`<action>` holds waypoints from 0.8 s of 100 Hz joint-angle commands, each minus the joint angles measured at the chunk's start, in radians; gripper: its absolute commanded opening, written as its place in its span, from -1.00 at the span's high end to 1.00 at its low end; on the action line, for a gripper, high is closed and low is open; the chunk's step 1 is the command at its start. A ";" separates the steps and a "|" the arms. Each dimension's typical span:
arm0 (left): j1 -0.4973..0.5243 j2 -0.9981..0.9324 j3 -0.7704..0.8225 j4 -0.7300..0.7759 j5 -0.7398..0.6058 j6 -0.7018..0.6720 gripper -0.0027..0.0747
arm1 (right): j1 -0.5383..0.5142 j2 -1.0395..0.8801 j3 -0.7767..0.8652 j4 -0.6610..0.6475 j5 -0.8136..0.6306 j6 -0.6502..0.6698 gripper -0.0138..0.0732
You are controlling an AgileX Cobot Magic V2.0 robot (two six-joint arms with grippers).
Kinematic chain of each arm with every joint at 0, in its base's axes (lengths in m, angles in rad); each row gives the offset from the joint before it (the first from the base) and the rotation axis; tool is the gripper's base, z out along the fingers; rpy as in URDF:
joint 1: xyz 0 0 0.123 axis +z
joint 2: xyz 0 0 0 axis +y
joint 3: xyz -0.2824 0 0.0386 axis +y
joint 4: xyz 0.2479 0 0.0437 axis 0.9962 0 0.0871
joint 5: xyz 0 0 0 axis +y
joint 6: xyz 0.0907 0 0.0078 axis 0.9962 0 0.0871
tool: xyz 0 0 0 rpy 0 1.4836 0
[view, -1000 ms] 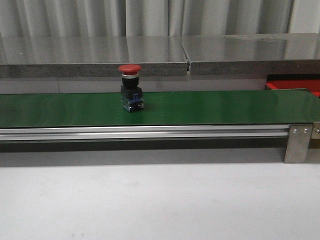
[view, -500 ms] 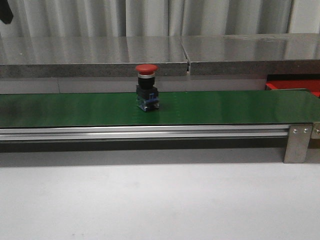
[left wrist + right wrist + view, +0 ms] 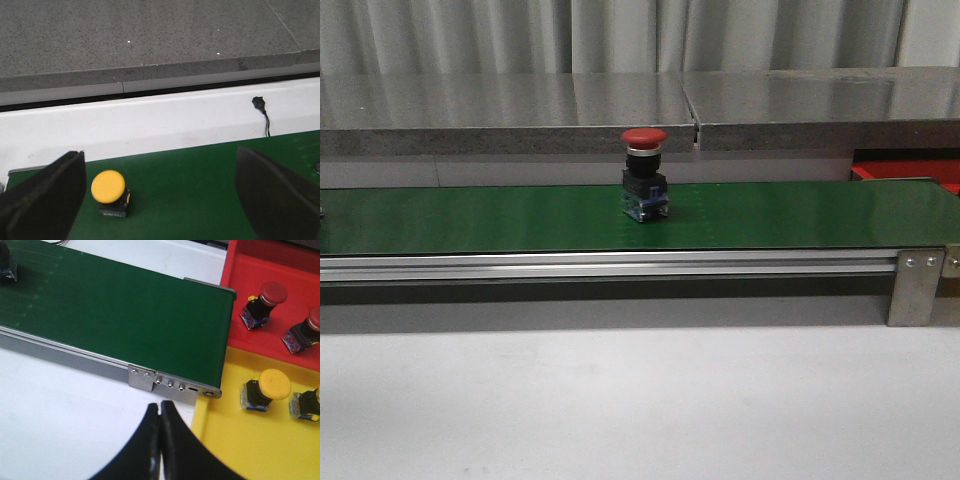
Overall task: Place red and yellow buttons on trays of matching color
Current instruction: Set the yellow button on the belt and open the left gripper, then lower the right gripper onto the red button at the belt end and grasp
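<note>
Left gripper jaws wide apart over the belt; right gripper closed, holding nothing.
Yellow button on belt near left finger. Red button upright mid-belt. Red tray and yellow tray sit at 3 o'clock off belt end, both already holding buttons.

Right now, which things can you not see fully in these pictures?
- Red tray, front view: mostly behind the green belt and cut off by the picture's edge.
- Yellow tray, right wrist view: cut off by the edge; a button there shows only partly.
- Yellow button on the belt: only a sliver of its base shows at the front view's left edge.
</note>
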 commanded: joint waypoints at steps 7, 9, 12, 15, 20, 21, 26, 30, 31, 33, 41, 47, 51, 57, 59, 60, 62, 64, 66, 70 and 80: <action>-0.010 -0.207 0.180 -0.016 -0.160 0.000 -0.59 | 0.001 -0.008 -0.026 0.008 -0.058 -0.006 0.84; -0.010 -0.232 0.208 -0.016 -0.169 0.000 -0.59 | 0.001 -0.008 -0.026 0.008 -0.058 -0.006 0.84; -0.010 -0.264 0.245 -0.016 -0.183 0.000 -0.59 | 0.001 -0.008 -0.026 0.008 -0.058 -0.006 0.84; -0.010 -0.304 0.287 -0.016 -0.190 0.000 -0.58 | 0.001 -0.008 -0.026 0.008 -0.058 -0.006 0.84; -0.010 -0.359 0.340 -0.016 -0.199 0.000 -0.58 | 0.001 -0.008 -0.026 0.008 -0.058 -0.006 0.84; -0.010 -0.367 0.347 -0.016 -0.199 0.000 -0.57 | 0.001 -0.008 -0.026 0.008 -0.058 -0.006 0.84; -0.010 -0.415 0.393 -0.016 -0.202 0.000 -0.51 | 0.001 -0.008 -0.026 0.008 -0.058 -0.006 0.84; -0.010 -0.453 0.427 -0.016 -0.202 0.000 -0.45 | 0.001 -0.008 -0.026 0.008 -0.058 -0.006 0.84; -0.010 -0.459 0.433 -0.016 -0.202 0.000 -0.43 | 0.001 -0.008 -0.026 0.008 -0.058 -0.006 0.84; -0.010 -0.476 0.448 -0.016 -0.202 0.000 -0.36 | 0.001 -0.008 -0.026 0.008 -0.058 -0.006 0.84; -0.010 -0.532 0.499 -0.016 -0.202 0.000 -0.11 | 0.001 -0.008 -0.026 0.008 -0.058 -0.006 0.84; -0.010 -0.558 0.523 -0.016 -0.202 0.000 0.17 | 0.001 -0.008 -0.026 0.007 -0.062 -0.006 0.84; -0.010 -0.571 0.535 -0.016 -0.202 0.000 0.34 | 0.001 -0.008 -0.026 0.007 -0.062 -0.006 0.84; -0.010 -0.579 0.541 -0.017 -0.202 0.000 0.67 | 0.001 -0.008 -0.026 0.007 -0.061 -0.006 0.84; -0.010 -0.579 0.541 -0.017 -0.202 0.000 0.74 | 0.001 -0.008 -0.026 0.007 -0.061 -0.006 0.84; -0.010 -0.579 0.541 -0.017 -0.202 0.000 0.81 | 0.001 -0.008 -0.026 0.007 -0.061 -0.006 0.84; -0.010 -0.579 0.541 -0.017 -0.202 0.000 0.91 | 0.001 -0.008 -0.026 0.007 -0.061 -0.006 0.84; -0.010 -0.579 0.541 -0.017 -0.203 0.000 0.98 | 0.001 -0.008 -0.026 0.007 -0.061 -0.006 0.84; -0.010 -0.579 0.541 -0.017 -0.206 0.000 0.97 | 0.001 -0.008 -0.026 0.007 -0.061 -0.006 0.84; -0.010 -0.579 0.541 -0.017 -0.208 0.000 0.98 | 0.001 -0.008 -0.026 0.007 -0.061 -0.006 0.84; -0.010 -0.579 0.541 -0.017 -0.208 0.000 0.98 | 0.001 -0.008 -0.026 0.008 -0.061 -0.006 0.84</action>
